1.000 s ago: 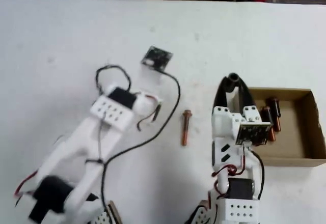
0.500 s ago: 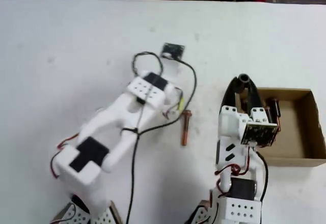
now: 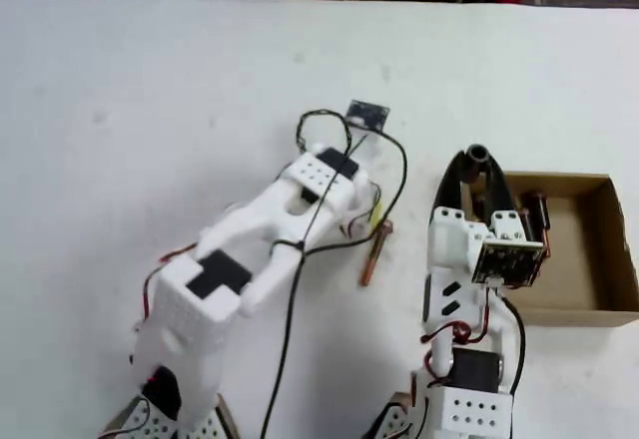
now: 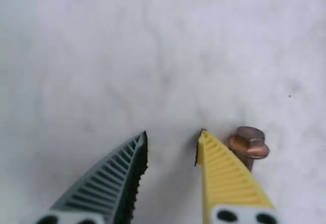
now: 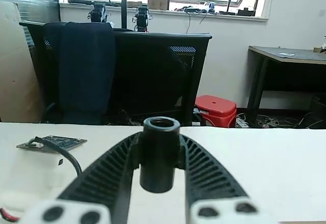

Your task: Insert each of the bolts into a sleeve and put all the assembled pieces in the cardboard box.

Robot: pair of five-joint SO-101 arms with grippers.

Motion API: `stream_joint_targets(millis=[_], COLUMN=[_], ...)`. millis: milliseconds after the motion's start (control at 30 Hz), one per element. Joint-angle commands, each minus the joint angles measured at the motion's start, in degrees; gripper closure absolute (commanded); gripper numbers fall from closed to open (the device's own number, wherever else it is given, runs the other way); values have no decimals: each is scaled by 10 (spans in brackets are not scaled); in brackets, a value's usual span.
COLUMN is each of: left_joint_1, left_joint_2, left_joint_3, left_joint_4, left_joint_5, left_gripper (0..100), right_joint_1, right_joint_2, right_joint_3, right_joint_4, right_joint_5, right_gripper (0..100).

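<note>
High view shows you the cardboard box (image 3: 611,259), with assembled pieces (image 3: 535,221) already inside; just beside the box, your right gripper (image 5: 159,158) pinches a black sleeve (image 5: 161,130) upright; farther from the box, your left gripper (image 4: 170,137) hangs with jaws spread, the loose bolt (image 4: 248,143) just outside its yellow finger; grasping, inserting and boxing it look to be what remains.

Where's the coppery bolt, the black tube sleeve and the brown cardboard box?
Copper-coloured metal bolt (image 4: 248,142): left wrist view, on its flanged head.
Black tube-shaped sleeve (image 5: 159,155): right wrist view, on its side wall.
Brown cardboard box (image 3: 579,254): high view, on its bare floor.
</note>
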Motion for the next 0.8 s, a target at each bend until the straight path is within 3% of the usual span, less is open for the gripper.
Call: stream_joint_targets(millis=[0,400,600,767], left_joint_1=[7,3,6,7], left_joint_2=[12,-1,-102,-136], left_joint_3=[-36,-40,-45,-44], left_joint_4=[-8,1,76,93], left_joint_5=[6,6,2,2], left_gripper=[815,815,813,813], right_joint_1=[3,2,0,1], right_joint_2=[-8,-8,-9,-9], right_joint_3=[4,4,4,4], right_joint_4=[-13,-13,3,3], right_joint_5=[-7,-7,-7,-7], right_gripper=[981,981,981,981])
